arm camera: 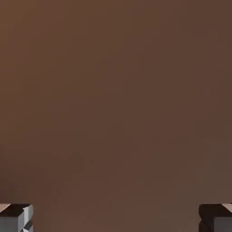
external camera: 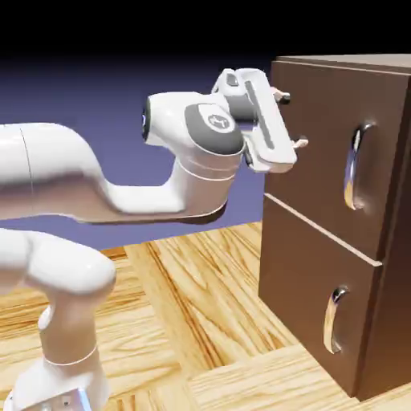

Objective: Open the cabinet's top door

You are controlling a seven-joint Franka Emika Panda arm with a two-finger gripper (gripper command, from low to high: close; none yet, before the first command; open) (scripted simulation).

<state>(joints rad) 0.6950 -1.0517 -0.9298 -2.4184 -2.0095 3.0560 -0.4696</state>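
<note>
The dark brown cabinet [external camera: 393,265] stands at the exterior view's right. Its top door [external camera: 321,160] lies flush with the cabinet front, and the vertical silver handle [external camera: 357,164] sits toward the door's right side. My gripper [external camera: 293,120] is open, with its fingertips [external camera: 302,144] at the door's left part, close to the wood and well left of the handle. Nothing is between the fingers. In the hand view, plain brown wood of the top door [arm camera: 116,104] fills the picture. My gripper [arm camera: 116,218] shows only as two grey tips in the bottom corners, far apart.
Below the top door is the shorter lower panel [external camera: 305,281] with its own silver handle [external camera: 335,319]. The cabinet stands on a light wooden floor [external camera: 201,321]. My arm's base [external camera: 56,377] rises at the lower left.
</note>
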